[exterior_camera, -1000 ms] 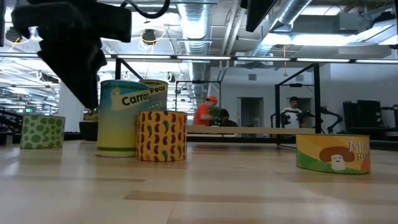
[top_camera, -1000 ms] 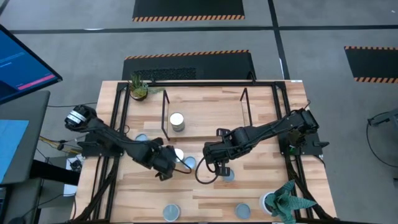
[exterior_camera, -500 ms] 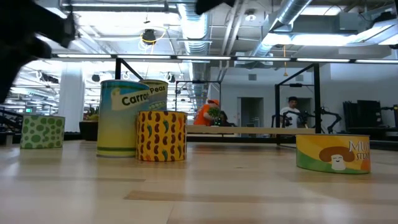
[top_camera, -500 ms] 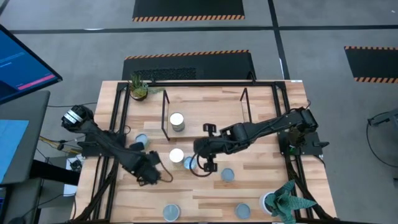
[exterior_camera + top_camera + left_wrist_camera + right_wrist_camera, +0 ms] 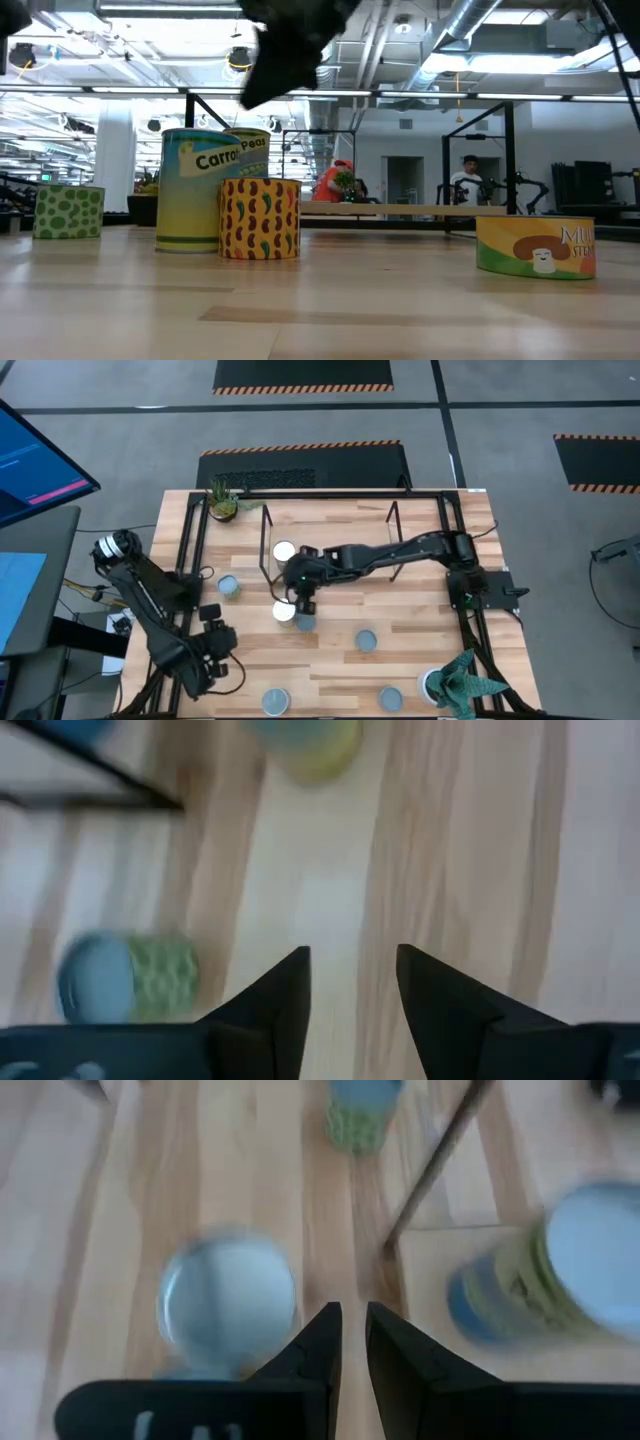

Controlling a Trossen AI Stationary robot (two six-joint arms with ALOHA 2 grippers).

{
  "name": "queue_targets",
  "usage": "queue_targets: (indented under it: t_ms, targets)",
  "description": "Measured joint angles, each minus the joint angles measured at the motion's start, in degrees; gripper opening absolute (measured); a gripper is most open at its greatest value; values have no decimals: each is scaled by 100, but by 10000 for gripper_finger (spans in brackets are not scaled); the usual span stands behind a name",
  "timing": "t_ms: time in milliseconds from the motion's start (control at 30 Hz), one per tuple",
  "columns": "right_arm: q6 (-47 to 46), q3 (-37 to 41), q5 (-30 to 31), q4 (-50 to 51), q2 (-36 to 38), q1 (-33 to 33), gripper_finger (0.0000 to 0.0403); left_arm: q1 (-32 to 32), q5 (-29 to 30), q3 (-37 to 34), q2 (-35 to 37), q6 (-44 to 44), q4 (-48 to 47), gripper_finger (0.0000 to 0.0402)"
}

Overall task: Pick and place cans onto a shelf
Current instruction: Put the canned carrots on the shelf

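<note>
At the lower left of the high view, the left pincer point(image 5: 212, 656) is seen over the worktop point(image 5: 420, 615) edge, with its fingers point(image 5: 275, 1000) parted by a gap and nothing between them. Loose cans point(image 5: 275, 702) are spread over the lower half of the frame. Near the centre, the right pincer point(image 5: 303, 598) is placed just beside two cans point(image 5: 284, 610); its fingers point(image 5: 325, 1342) are set narrow, and no can is held. One can point(image 5: 285, 553) is standing on the shelf point(image 5: 330, 560) behind.
</note>
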State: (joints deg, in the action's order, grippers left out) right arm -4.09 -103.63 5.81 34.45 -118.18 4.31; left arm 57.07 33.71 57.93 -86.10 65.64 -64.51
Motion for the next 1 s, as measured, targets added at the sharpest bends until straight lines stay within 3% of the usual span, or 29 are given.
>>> queue_targets:
  t_ms: [200,567,1000]
  targets:
    - [-57,15,-138,-147,-121,-29,75,5,863,-192,79,19,-4,139]
    - [-2,11,-156,-397,-119,250,80,-15,901,-300,69,235,514,139]
    - [-38,3,-132,-664,-392,290,169,-15,853,-300,65,213,906,139]
